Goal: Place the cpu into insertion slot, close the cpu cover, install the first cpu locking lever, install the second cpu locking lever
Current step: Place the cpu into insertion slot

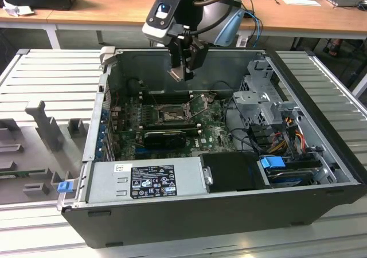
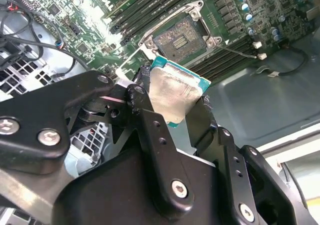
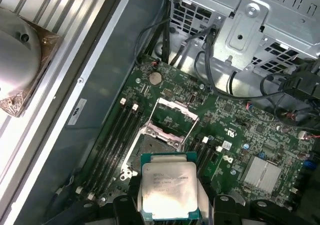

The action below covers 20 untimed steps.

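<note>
Silvery cpu [image 3: 169, 191] (just one) in gripper [image 2: 172, 97] above one insertion slot [image 2: 180, 40]

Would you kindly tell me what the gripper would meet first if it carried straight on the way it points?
Probably the open insertion slot, with the held cpu arriving first; depth is hard to judge.

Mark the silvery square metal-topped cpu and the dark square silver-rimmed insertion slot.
the cpu [image 3: 170, 188]: first wrist view, middle of its metal top.
the insertion slot [image 2: 180, 37]: second wrist view, middle of its dark contact field.
</note>
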Each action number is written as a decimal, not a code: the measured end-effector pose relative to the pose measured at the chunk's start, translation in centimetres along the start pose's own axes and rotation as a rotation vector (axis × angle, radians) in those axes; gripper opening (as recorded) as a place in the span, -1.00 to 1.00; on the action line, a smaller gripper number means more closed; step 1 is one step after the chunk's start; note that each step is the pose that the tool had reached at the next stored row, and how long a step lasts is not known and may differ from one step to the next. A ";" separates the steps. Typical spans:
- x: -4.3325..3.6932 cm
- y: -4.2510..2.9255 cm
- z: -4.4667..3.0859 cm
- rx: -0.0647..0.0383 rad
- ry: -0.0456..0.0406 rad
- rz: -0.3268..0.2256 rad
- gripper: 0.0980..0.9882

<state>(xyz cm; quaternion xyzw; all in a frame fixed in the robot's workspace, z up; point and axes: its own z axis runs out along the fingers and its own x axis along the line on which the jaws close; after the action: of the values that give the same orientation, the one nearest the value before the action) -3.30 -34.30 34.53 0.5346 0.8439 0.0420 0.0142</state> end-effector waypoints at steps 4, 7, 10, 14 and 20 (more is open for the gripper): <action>0.00 0.00 0.03 -0.001 -0.0019 0.023 -0.03; 0.00 -0.01 0.15 -0.001 -0.0043 0.050 -0.03; -0.01 -0.04 0.47 -0.002 -0.0081 0.094 -0.03; -0.02 -0.06 0.75 -0.003 -0.0128 0.147 -0.03; -0.02 -0.08 0.91 -0.005 -0.0191 0.221 -0.03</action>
<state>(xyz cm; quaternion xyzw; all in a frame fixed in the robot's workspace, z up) -3.30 -34.30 33.62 0.6248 0.7796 0.0402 0.0188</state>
